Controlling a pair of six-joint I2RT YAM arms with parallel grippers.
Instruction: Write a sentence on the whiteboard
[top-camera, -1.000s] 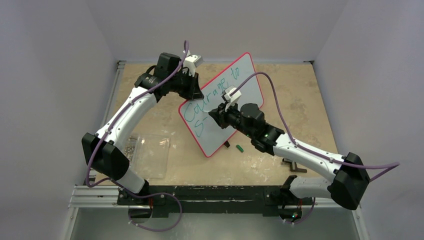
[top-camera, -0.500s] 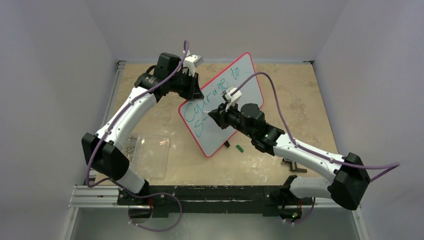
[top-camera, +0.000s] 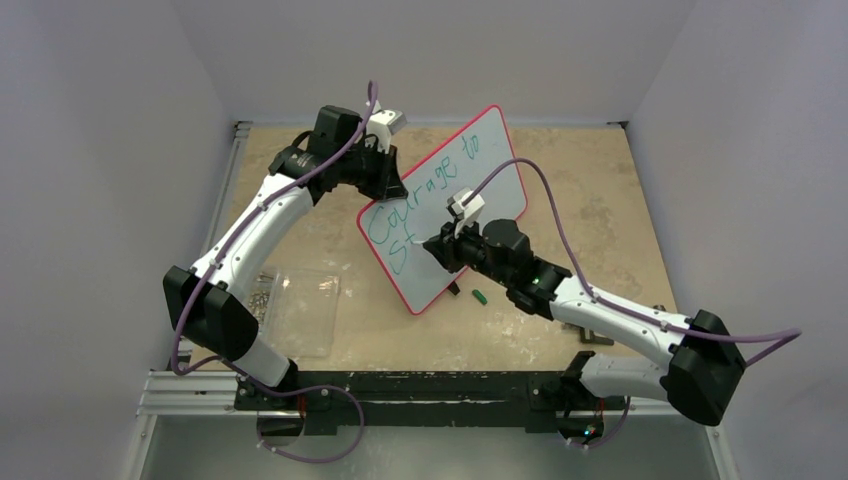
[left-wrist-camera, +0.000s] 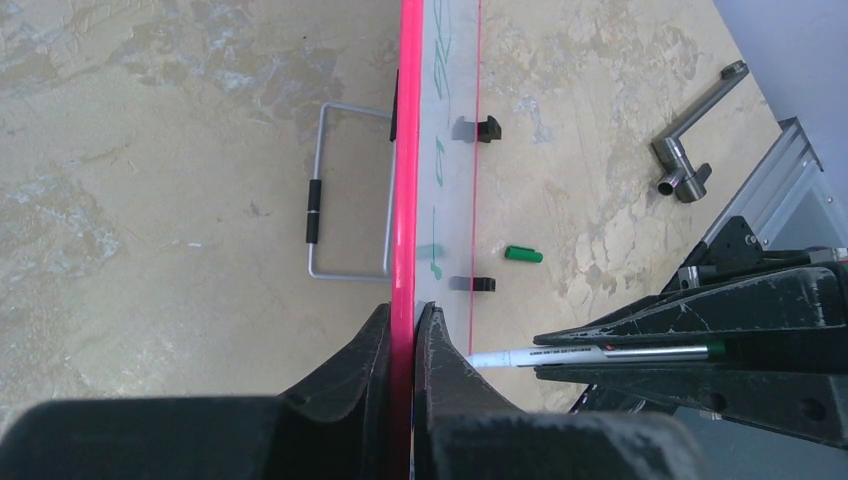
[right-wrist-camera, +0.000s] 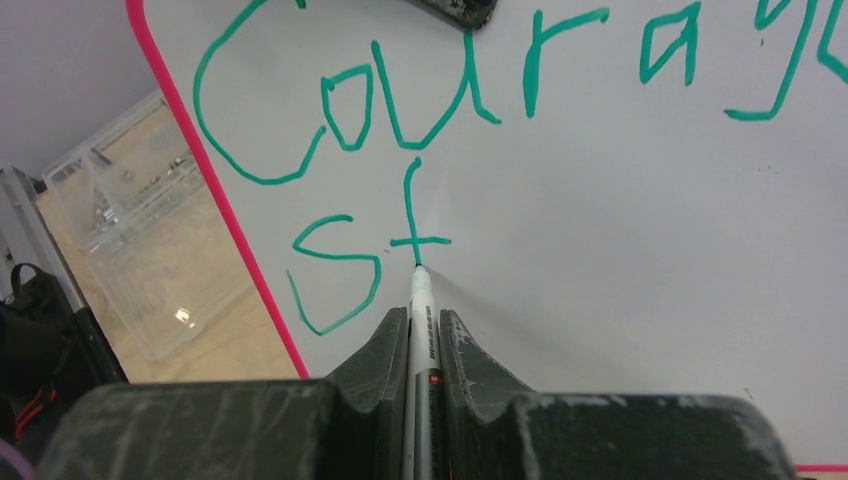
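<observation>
A whiteboard (top-camera: 487, 190) with a red-pink rim stands propped up at an angle in the middle of a tan desk (top-camera: 600, 200), between two robot arms.

The left hand (left-wrist-camera: 411, 315) is closed tight on the board's rim at its upper left edge, one finger on each face, and appears to be steadying it. The right hand (right-wrist-camera: 421, 325) is closed around a thin white marker (right-wrist-camera: 418, 290), which pokes out between its two fingers. The marker's tip touches the board just under the foot of a letter "t".

The sentence (top-camera: 418, 197) is in teal-green handwriting and is only partly written. The top line reads "Courage to" and looks complete. The second line, below the start of the first, so far shows only "St". Judging from this, the writing is well past halfway. A few more letters are needed to finish the last word, with plenty of blank board to the right of the "t" for them.

A small green marker cap (top-camera: 479, 296) lies on the desk near the board's lower edge. A clear plastic box (top-camera: 303, 310) sits well apart, on the left side of the desk.
</observation>
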